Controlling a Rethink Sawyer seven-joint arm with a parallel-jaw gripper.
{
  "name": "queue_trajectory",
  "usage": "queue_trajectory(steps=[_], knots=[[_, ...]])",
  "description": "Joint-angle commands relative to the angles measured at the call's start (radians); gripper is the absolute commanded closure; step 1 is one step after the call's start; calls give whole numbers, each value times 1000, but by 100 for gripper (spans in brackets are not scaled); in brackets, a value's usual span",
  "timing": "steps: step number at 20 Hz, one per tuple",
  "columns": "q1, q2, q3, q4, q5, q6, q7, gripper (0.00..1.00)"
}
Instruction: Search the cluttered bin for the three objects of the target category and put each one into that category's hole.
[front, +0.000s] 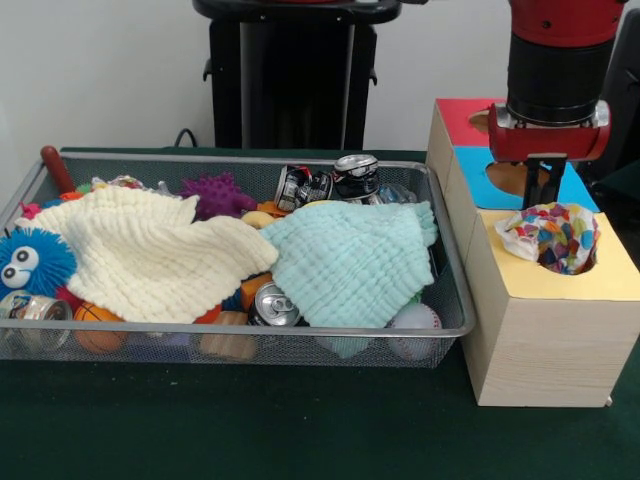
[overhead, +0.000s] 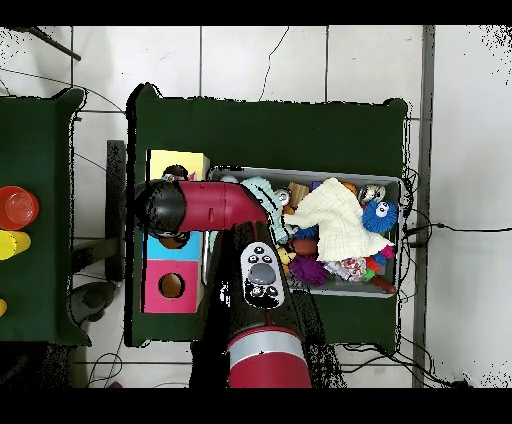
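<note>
Cloths are what this round looks to be about, and one of them, a multicoloured patterned cloth (front: 552, 236), is sitting bunched in the hole of the yellow section (front: 610, 278) of the wooden box (front: 545, 345), half sunk and half spilling over the rim, so it looks lowered there but not fully through. Right above the box, over the hole of the yellow section, hangs the gripper (front: 537, 181); its dark fingers point down, shut on the multicoloured cloth, so it reads as still holding it. Being at that height makes sense: fingertips down at the box top, at the cloth in the hole. Beside the box, the wire bin (front: 455, 329) holds two more candidates, a cream cloth (front: 150, 255) spread over the side far from the box and a mint green cloth (front: 350, 262) draped on the side nearest it. Both lie on top of the clutter, covering balls, a drink can (front: 272, 306) and toys, so they should be easy to pinch. From overhead, the arm (overhead: 205, 205) reaches across the box. By my judgement one is being delivered and two are left.
</note>
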Motion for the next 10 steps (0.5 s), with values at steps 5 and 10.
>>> queue_trajectory(steps=[5,10], knots=[[13,115,31,-20,-78,-249,88,100],[12,106,31,-18,-64,-206,82,100]])
